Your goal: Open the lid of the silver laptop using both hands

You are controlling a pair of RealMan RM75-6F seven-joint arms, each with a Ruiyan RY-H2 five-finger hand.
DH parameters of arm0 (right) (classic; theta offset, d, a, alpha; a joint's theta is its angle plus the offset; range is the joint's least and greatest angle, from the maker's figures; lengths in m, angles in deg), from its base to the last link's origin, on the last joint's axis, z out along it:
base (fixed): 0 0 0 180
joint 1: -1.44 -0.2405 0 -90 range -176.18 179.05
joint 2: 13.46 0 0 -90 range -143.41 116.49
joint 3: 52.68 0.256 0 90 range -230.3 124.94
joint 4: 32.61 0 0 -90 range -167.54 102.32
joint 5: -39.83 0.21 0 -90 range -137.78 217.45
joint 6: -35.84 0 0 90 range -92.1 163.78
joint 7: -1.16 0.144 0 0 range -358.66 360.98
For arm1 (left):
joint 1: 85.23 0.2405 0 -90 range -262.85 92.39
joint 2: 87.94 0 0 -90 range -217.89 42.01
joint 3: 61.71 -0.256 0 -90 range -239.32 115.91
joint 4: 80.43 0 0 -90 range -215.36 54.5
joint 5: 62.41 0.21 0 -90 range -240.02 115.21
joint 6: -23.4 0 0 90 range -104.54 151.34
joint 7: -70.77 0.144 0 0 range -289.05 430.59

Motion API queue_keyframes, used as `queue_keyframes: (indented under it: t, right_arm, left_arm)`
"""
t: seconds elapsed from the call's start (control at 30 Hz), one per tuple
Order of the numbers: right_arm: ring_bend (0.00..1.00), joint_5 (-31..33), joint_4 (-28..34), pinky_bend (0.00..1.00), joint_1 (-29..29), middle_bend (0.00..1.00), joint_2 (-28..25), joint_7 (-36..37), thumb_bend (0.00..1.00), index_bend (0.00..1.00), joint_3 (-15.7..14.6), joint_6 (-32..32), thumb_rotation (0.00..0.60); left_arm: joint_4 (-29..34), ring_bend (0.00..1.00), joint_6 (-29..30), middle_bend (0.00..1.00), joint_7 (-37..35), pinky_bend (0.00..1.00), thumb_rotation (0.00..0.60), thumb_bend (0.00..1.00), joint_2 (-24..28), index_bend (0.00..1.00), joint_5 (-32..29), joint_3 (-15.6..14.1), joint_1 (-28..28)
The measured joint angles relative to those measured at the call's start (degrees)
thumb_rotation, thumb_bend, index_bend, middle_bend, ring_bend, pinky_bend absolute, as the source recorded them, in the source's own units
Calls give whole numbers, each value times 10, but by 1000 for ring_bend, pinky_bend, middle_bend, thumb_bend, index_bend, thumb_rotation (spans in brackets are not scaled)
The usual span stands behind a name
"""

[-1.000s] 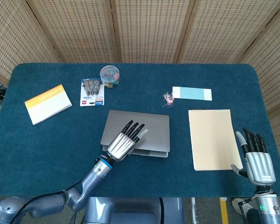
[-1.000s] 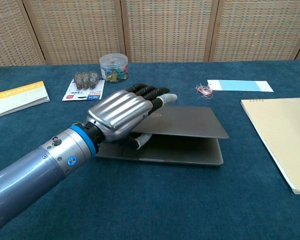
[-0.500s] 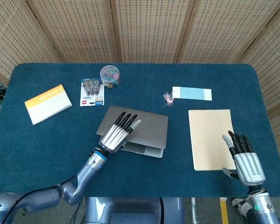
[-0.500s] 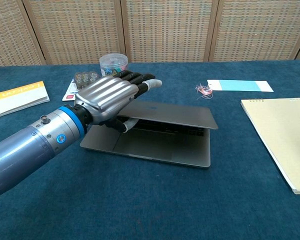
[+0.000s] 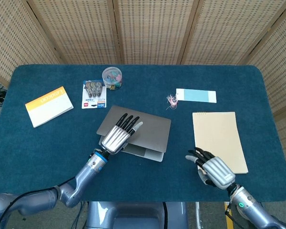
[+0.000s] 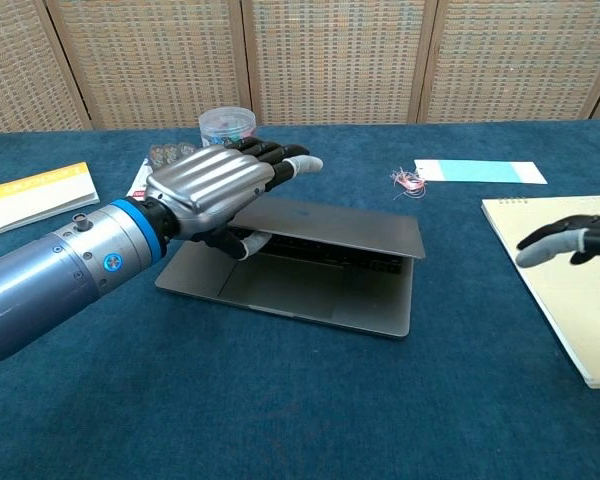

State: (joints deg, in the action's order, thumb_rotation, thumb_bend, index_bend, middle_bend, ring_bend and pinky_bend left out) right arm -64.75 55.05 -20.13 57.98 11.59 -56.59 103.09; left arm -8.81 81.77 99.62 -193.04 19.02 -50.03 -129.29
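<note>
Pinching the smooth silver laptop (image 6: 310, 262) lid's edge: metallic left hand (image 6: 216, 188); right hand (image 5: 212, 169) spread, empty.

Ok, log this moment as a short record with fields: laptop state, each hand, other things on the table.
laptop: silver laptop, lid raised a little, not fully open
left hand: left hand grips the lid's left edge, fingers on top
right hand: right hand holds nothing, near the notepad, apart from the laptop
other things: orange booklet, clip jar, blue paper strip
</note>
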Motion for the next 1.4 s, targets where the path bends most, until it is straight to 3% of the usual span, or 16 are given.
queue_keyframes:
  t: [0.13,0.57,0.77,0.9,1.03,1.4]
  right_arm:
    - [98,-11,-9,222,-29,151,19,8,1000,195,-6,-32,600]
    - [80,31,-12,222,-74,88,67,-53,1000,195,13,-102,600]
    - [3,59,-5,222,-87,17,84,-112,1000,193,22,-129,600]
    - [2,73,-10,222,-97,12,100,-152,1000,170,26,-143,600]
    - [1,92,-10,222,-105,11,112,-177,1000,77,33,-155,600]
    - [1,166,9,222,-124,13,135,-273,1000,74,64,-188,600]
  left_arm:
    - [5,0,-1,0,-1,0,600,497,2,0,-2,1,-6]
    - [16,0,0,0,1,0,600,496,14,0,-14,3,-16]
    - [17,0,-1,0,-9,0,600,496,18,0,-23,3,-19]
    - [19,0,-1,0,-15,0,600,496,21,0,-24,1,-22]
    - [22,0,0,0,-21,0,600,496,24,0,-25,1,-23]
    - [25,0,2,0,-33,0,600,496,29,0,-27,-1,-27]
